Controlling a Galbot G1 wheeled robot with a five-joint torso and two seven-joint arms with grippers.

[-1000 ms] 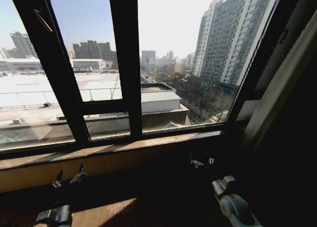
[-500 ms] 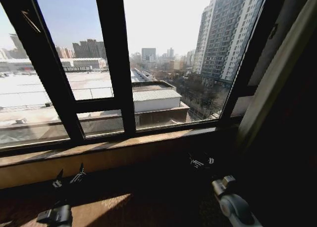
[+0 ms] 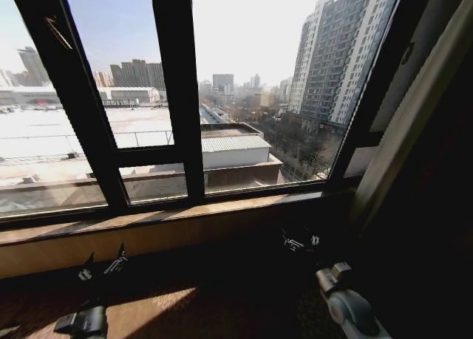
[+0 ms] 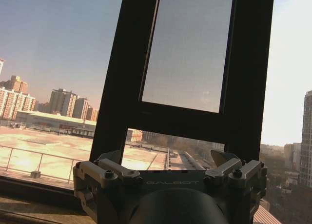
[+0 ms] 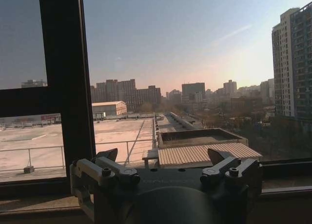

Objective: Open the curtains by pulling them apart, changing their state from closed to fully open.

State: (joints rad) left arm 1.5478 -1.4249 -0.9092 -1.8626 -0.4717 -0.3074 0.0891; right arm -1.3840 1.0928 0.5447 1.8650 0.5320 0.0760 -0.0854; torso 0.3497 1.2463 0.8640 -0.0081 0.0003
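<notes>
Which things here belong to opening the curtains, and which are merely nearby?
Job: left gripper, open, low below the sill; right gripper, open, likewise; pale strip at right, possibly a drawn curtain.
Nearby: window frame bars; windowsill.

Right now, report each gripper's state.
Left gripper: open, holding nothing, low before the window sill.
Right gripper: open, holding nothing, low before the sill.

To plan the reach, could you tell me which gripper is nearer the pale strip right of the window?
Right. The right gripper sits low, just left of the pale strip's foot; the left gripper is far across, below the sill's left part.
</notes>
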